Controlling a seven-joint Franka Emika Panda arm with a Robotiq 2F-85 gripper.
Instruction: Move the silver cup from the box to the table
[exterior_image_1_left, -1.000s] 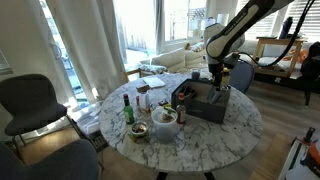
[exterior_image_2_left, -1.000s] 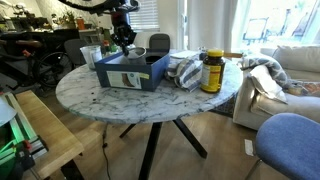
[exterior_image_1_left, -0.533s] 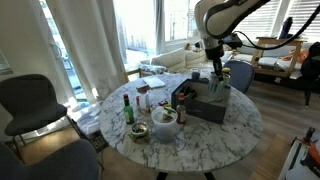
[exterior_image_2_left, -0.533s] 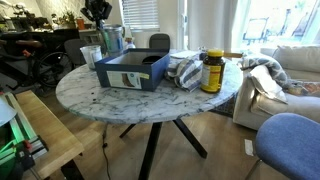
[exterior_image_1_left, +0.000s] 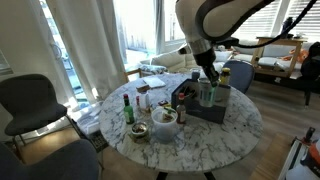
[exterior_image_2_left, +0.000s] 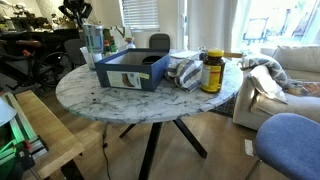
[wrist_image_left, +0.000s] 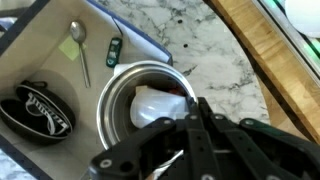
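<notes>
I have my gripper (wrist_image_left: 195, 108) clamped on the wall of the silver cup (wrist_image_left: 118, 110), pinching its rim at the cup's 3 o'clock in the wrist view. I judge I took it by the rim because the box (wrist_image_left: 50, 70) is crowded and a grip from above needs no room at the sides. A spoon (wrist_image_left: 78, 45) lies at the cup's 10 o'clock and a dark case (wrist_image_left: 40, 105) at its 9 o'clock.

In both exterior views the cup (exterior_image_1_left: 207, 96) (exterior_image_2_left: 94, 42) hangs upright under the gripper (exterior_image_1_left: 206, 82) (exterior_image_2_left: 90, 28), off the floor of the box (exterior_image_2_left: 125, 78), at about rim height or just above it. Holding it upright and high should let it pass over the low wall without catching. In the wrist view it straddles the box's edge, with the marble table top (wrist_image_left: 190, 35) showing from 12 to 3 o'clock of it, so open table is near.

The cup is a straight-sided metal tumbler, pale silver-grey with blue and green upright bars on its side. Something white shows inside it. I cannot tell whether that is a scrap of paper or a reflection.
</notes>
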